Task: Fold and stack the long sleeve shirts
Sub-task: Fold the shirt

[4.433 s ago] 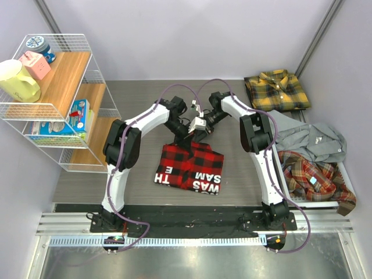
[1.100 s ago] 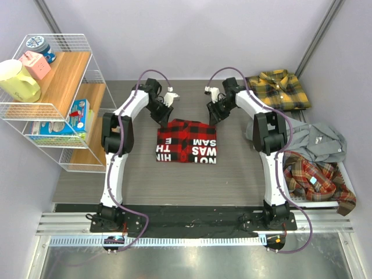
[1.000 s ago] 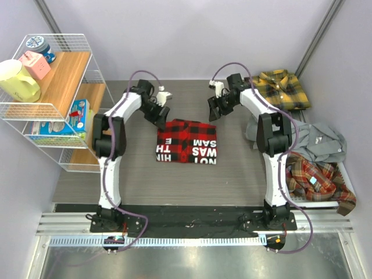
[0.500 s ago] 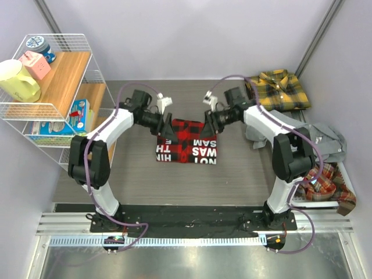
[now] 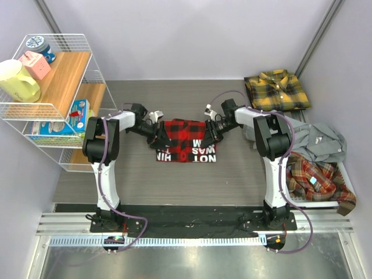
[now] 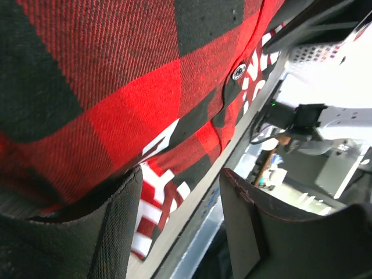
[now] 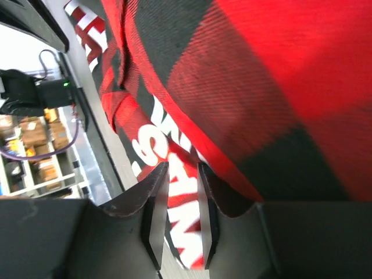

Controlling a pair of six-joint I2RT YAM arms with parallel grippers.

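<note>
2 grippers have come down in the last second. You had them lifted clear at the far corners of the red-and-black shirt [image 5: 186, 142]. Now the left gripper [image 5: 158, 135] sits at its left edge and the right gripper [image 5: 210, 132] at its right edge.

The shirt lies folded, lettering up, in much the same spot in the middle of the counter [image 5: 145, 180]. Your left gripper stands wide, with 1 finger [image 6: 116, 232] pressed against the shirt's edge. Your right gripper is narrow (I cannot tell whether cloth is actually pinched between its fingers [image 7: 152, 221]).

I read this as lining up a 2-sided grip to carry the shirt to the stack. The yellow plaid shirt [image 5: 276, 90] waits folded at the far right, while the grey shirt [image 5: 317, 142] and the orange-brown plaid shirt [image 5: 314, 177] lie heaped on the right.
</note>
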